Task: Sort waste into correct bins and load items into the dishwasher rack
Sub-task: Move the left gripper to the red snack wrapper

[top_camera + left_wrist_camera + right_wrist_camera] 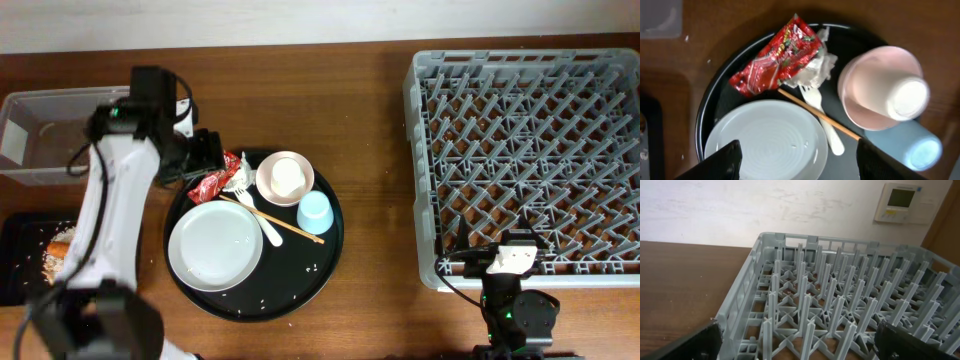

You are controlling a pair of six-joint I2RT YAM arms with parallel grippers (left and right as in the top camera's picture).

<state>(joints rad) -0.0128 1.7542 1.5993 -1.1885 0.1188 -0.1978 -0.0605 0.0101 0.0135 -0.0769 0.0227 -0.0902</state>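
The left gripper (800,162) hangs over the plate (767,142) with jaws spread and empty, the red wrapper (777,57) just beyond them against the paper (815,70) on the round tray (850,37), while the right gripper (800,345) gapes before the rack (840,305).

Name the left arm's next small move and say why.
Probably shift the left gripper onto the red wrapper and close: its jaws are open and empty above the round tray, and the wrapper lies uppermost, over the crumpled paper.
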